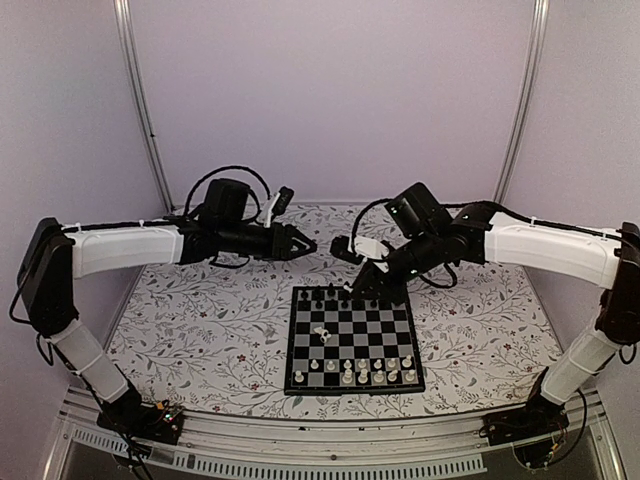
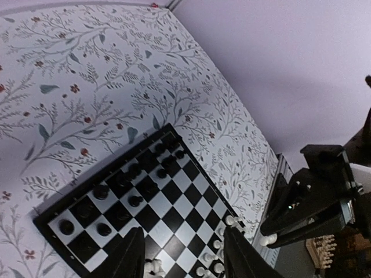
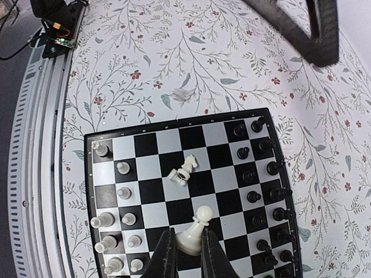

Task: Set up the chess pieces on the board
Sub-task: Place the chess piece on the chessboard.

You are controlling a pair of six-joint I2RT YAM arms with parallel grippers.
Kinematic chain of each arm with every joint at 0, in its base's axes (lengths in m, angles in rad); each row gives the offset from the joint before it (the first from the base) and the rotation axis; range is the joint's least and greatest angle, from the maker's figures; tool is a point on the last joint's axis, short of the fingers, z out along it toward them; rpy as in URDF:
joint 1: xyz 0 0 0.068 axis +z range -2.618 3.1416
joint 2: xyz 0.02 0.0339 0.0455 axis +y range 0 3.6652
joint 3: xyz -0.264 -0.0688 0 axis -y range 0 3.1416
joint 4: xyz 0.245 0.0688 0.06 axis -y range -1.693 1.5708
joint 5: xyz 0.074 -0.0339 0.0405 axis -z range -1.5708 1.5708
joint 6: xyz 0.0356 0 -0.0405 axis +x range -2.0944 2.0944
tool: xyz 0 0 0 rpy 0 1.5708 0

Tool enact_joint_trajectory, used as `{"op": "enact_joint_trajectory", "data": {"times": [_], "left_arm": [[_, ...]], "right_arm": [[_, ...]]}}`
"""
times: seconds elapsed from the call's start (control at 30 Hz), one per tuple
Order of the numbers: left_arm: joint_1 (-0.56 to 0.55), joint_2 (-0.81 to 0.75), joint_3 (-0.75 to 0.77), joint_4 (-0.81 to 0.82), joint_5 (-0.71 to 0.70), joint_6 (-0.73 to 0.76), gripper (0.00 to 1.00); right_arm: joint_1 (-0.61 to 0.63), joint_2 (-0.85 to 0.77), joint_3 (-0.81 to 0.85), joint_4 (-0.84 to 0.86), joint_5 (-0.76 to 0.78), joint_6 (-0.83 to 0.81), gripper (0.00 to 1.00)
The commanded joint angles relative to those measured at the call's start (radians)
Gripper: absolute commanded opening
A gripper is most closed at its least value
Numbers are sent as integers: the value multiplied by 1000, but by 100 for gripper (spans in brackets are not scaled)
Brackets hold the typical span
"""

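Right wrist view: right fingers [image 3: 165,258] are pinching a cream-white pawn [image 3: 196,230] low on its body. It sits tilted between them, head leaning away from the tips, above the chessboard [image 3: 156,191].

Risks as I see them:
- Tilted grip on a tiny, smooth piece. It could rotate or squirt out on the way down, and if released at that angle it will likely land on its edge and tip over.
- Two cream-white pieces [image 3: 182,169] lie on their sides just ahead of the fingers, mid-board. A low pass would push them into other squares.
- White row [image 3: 123,193] is to the left of the fingers and black row [image 3: 272,168] to the right, both tightly spaced. The fingers are wider than a piece, so coming down into a row could knock neighbours.
- Board looks light and just rests on the floral table [image 3: 191,58]. A sideways nudge could shift it.
- Left fingers [image 2: 130,258] are spread with nothing between them, hovering above the same board. If both arms work it at once they could clash.
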Motion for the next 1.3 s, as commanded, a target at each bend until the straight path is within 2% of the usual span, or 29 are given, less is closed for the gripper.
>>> {"op": "enact_joint_trajectory", "data": {"times": [0.0,0.33,0.73,1.13,1.27], "left_arm": [[-72,16,-71,248,137,-190,48],[-134,88,-140,464,236,-348,49],[-169,123,-144,507,265,-396,37],[-182,140,-139,507,291,-419,36],[-185,144,-138,509,302,-424,31]], "right_arm": [[-6,-11,-11,17,-72,-38,10],[-6,19,27,11,-58,-25,10],[-8,26,51,17,-14,-7,10],[-14,21,48,32,10,5,11],[-17,26,46,35,12,7,12]]}}
